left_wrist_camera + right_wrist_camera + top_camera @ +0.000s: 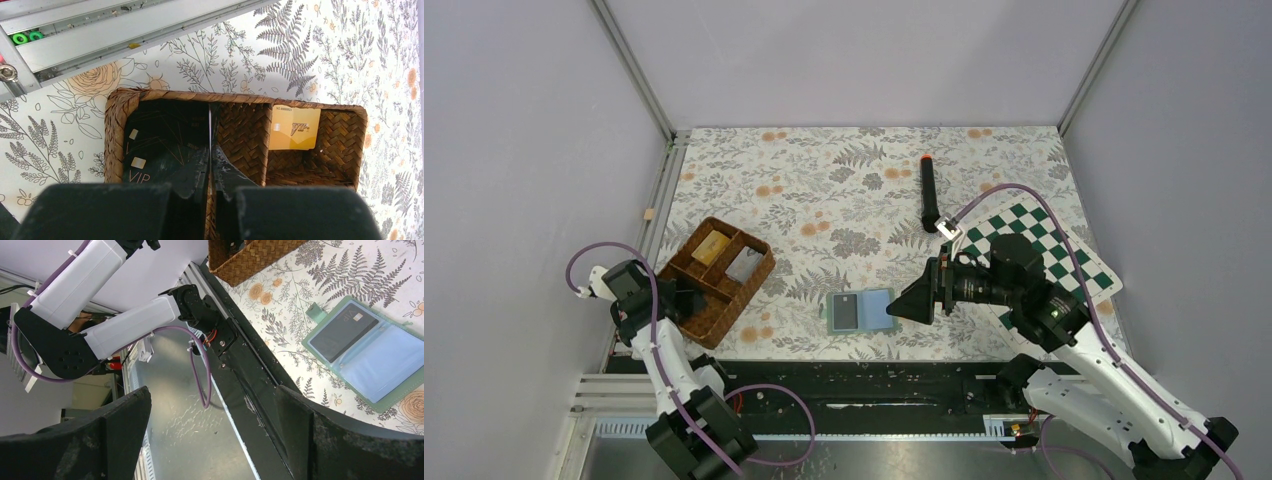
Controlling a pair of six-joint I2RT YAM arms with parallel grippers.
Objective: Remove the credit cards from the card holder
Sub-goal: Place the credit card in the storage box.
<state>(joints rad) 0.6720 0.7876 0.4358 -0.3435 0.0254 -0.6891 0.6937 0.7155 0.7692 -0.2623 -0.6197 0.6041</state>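
Found the right claw (896, 307) spread wide with nothing between its tips, hung just right of the wallet (861, 311), aimed at it but apart from it. Saw only its two blunt fingers (100, 440) in its own camera, cut off by the bottom edge. Found the left claw (210, 161) narrowed to a sliver over the basket (732, 318); made out a thin pale line (210, 125) rising from that sliver, yet could not tell a pinched card from the basket's divider (216, 127). Could not see those tips from above, hidden under the left arm (659, 345). Saw the wallet lying open on the flowered cloth (844, 190) near the front rail (874, 375), one dark card (846, 312) tucked in its left panel, the right panel pale blue. Made out a black card (160, 145) marked VIP in one basket compartment, its near end covered by the left fingers (192, 172), and a yellow card (295, 129) in a separate compartment. Noted a chessboard (1024, 222) half under the right arm (1064, 330) and a black stick (929, 190) with an orange tip near it.
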